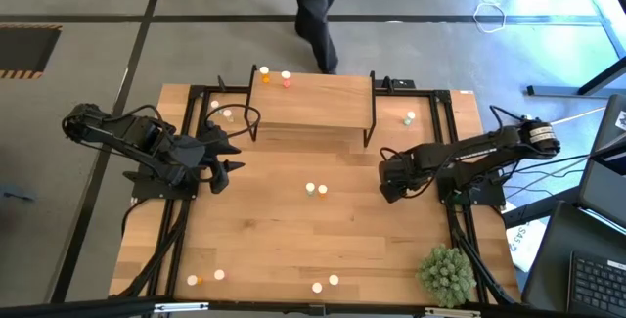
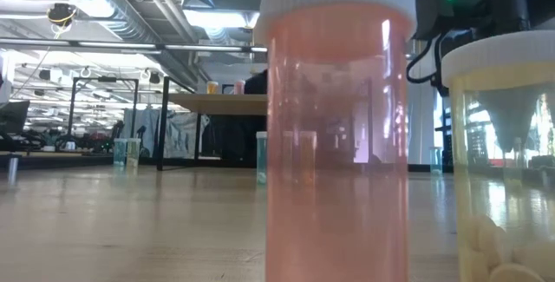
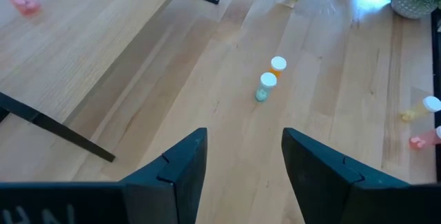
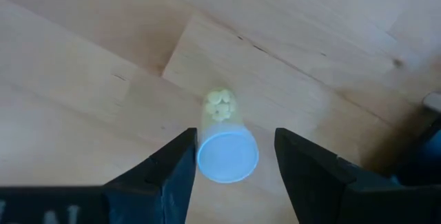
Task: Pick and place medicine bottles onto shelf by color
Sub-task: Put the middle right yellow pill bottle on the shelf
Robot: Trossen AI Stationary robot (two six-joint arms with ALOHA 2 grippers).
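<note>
In the high view, the left gripper (image 1: 233, 158) is hovering at the left-centre of the frame, just below the left end of the small light-wood shelf on thin black legs (image 1: 313, 103). Its 2 dark fingers are standing apart with nothing between them; in the left wrist view the fingers (image 3: 180, 172) are framing bare tabletop, with a pale green bottle (image 3: 265, 87) and an orange bottle (image 3: 277, 68) close together farther off.

The right gripper (image 1: 388, 187) is sitting right of centre in the high view. In the right wrist view its fingers (image 4: 178, 172) are spread wide on either side of a pale yellow, white-capped bottle with tablets inside (image 4: 226, 141), standing upright on the large wooden table (image 4: 83, 58); small gaps are showing on both sides, so nothing is clamped.

On the shelf's upper left corner, 2 bottles (image 1: 275, 76) are standing. Other bottles are scattered: 2 at centre (image 1: 316, 189), 2 at lower left (image 1: 205, 277), 2 at bottom centre (image 1: 325, 284).
</note>
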